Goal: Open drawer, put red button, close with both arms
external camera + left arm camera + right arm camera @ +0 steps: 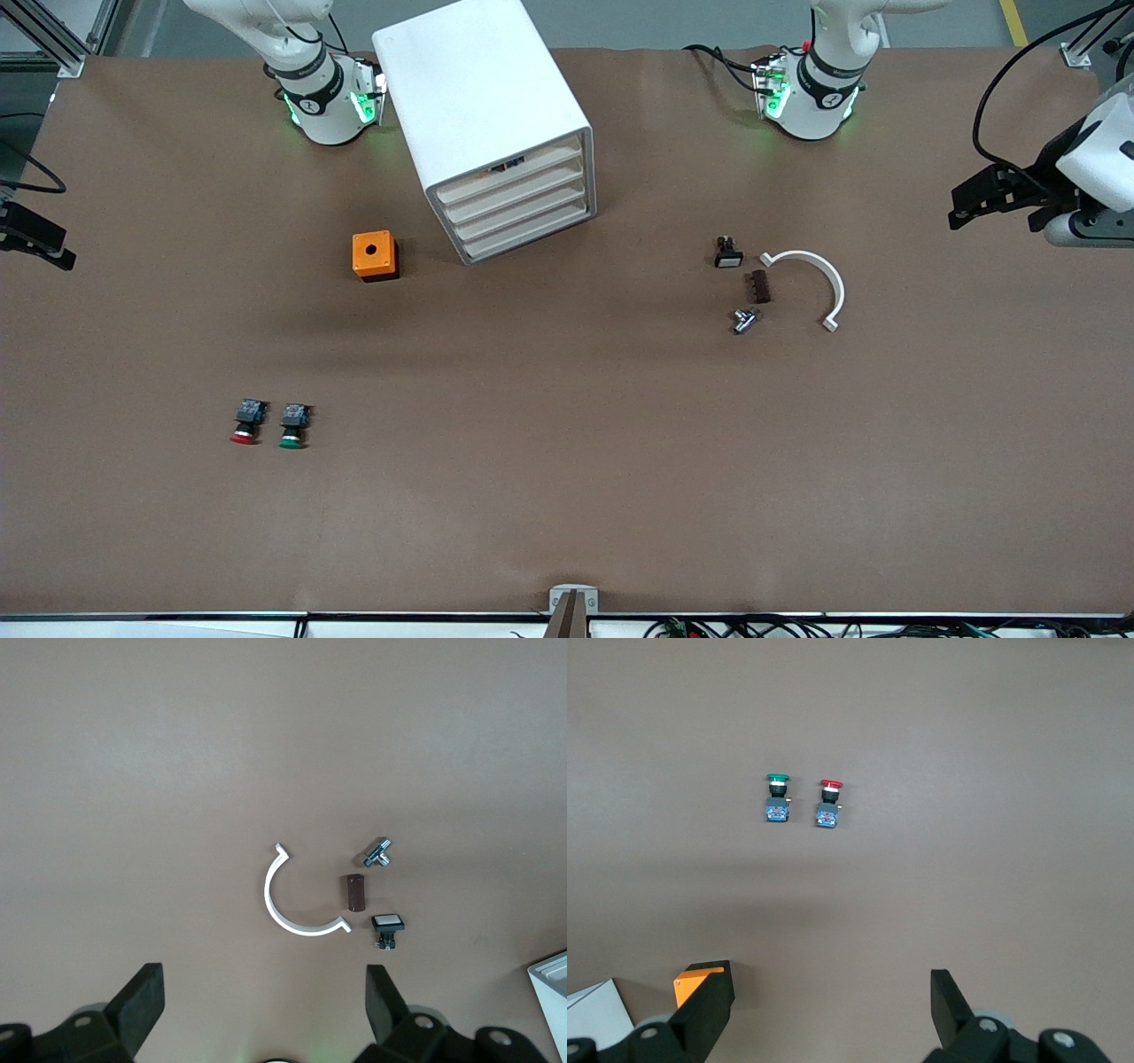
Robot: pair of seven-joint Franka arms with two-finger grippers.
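The white cabinet (483,106) stands between the two arm bases, and its four drawers are all shut; the drawer (523,191) is second from the top. The red button (245,424) lies on its side on the brown table, nearer the front camera toward the right arm's end, beside a green-capped one (293,426). The right wrist view shows the red button (829,804) well below my right gripper (833,1003), which hangs open and empty. My left gripper (266,1003) is also open and empty, high over a white arc (297,897) and small parts.
An orange box (375,255) sits beside the cabinet toward the right arm's end. Toward the left arm's end lie a white arc clip (811,282), a black switch (728,253), a brown block (759,286) and a metal fitting (745,320).
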